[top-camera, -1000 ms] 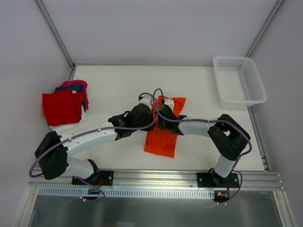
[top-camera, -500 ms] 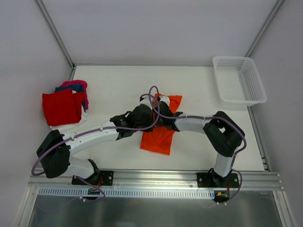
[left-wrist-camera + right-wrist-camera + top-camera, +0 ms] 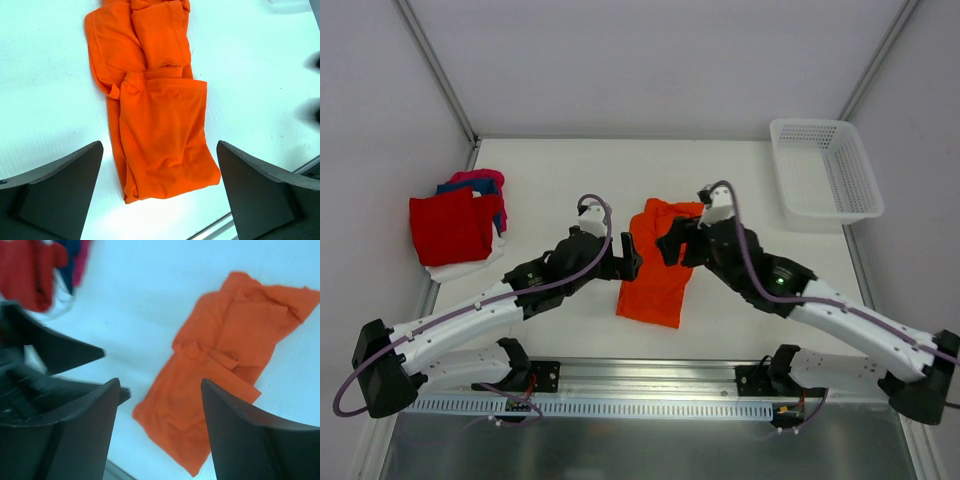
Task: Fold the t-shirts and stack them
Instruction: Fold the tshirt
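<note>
Noted at left edge of table (image 3: pixel 560 175): folded pile of t-shirts (image 3: pixel 455 228), red uppermost, with blue, magenta and white edges beneath. Noted mid-table, well apart from that pile: orange t-shirt (image 3: pixel 658 272), folded into a narrow strip (far end rumpled, layers uneven). Judged part done; remaining: final fold of the orange piece, then transfer onto the pile. Left gripper (image 3: pixel 159 165) spread wide, grasping nothing, poised above the left edge of the strip's middle. Right gripper (image 3: pixel 159 386) likewise parted, released, clear of the cloth.
</note>
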{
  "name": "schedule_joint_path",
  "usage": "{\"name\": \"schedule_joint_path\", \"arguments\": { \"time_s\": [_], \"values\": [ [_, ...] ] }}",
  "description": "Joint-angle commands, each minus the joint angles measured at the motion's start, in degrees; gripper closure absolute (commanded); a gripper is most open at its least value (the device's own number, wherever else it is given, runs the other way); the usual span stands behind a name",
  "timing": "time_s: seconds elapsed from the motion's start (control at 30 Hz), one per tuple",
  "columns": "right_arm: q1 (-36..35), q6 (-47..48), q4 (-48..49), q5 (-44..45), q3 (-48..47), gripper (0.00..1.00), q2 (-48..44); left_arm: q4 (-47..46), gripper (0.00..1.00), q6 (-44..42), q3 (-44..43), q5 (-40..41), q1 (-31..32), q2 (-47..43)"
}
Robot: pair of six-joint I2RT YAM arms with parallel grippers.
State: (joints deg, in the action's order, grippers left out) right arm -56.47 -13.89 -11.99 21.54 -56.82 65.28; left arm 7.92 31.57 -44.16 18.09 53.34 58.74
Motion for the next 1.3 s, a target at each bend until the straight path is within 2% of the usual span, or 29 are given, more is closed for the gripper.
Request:
{"name": "schedule_joint_path", "arguments": {
  "time_s": [0.0,0.17,0.3,0.43,0.47,0.53,0.67,0.93,1.13,1.27],
  "values": [
    [-1.1,0.6,-10.1,3.5,-0.5,0.29,-11.1,-1.1,0.01,-2.0,0.6,1.2,0.7,-3.1],
    [-1.5,-3.2,-13.5,3.7,7.9,0.26,-22.3,-1.2,0.01,1.1,4.2,-3.5,0.7,-4.3],
    [-1.5,-9.4,-12.4,3.1,20.9,0.26,-26.8,-2.2,0.01,4.4,9.3,-5.5,0.7,-4.7],
    [-2.4,-17.8,-2.9,0.6,32.5,0.27,-28.4,-7.1,0.01,6.0,16.5,-9.1,0.7,-6.7],
    [-2.9,-19.1,-1.0,0.3,34.8,0.27,-28.5,-11.9,0.01,6.2,20.6,-11.4,0.7,-7.2],
    [-3.6,-21.5,4.2,-0.2,40.4,0.27,-28.6,-15.1,0.01,7.4,23.9,-12.7,0.7,-9.2],
    [-6.8,-26.4,5.2,3.3,44.3,0.28,-30.3,-16.5,0.01,8.5,28.3,-13.2,0.7,-12.7],
    [-10.0,-28.6,-1.3,8.4,45.8,0.28,-39.0,-21.4,0.01,8.8,33.1,-16.1,0.7,-18.9],
    [-11.1,-33.8,-2.5,8.9,49.3,0.28,-42.4,-21.6,0.01,11.0,35.4,-16.2,0.7,-17.7],
    [-13.8,-37.3,1.4,10.0,51.9,0.28,-39.8,-23.7,0.01,12.0,36.9,-17.7,0.7,-15.3]
  ]
}}
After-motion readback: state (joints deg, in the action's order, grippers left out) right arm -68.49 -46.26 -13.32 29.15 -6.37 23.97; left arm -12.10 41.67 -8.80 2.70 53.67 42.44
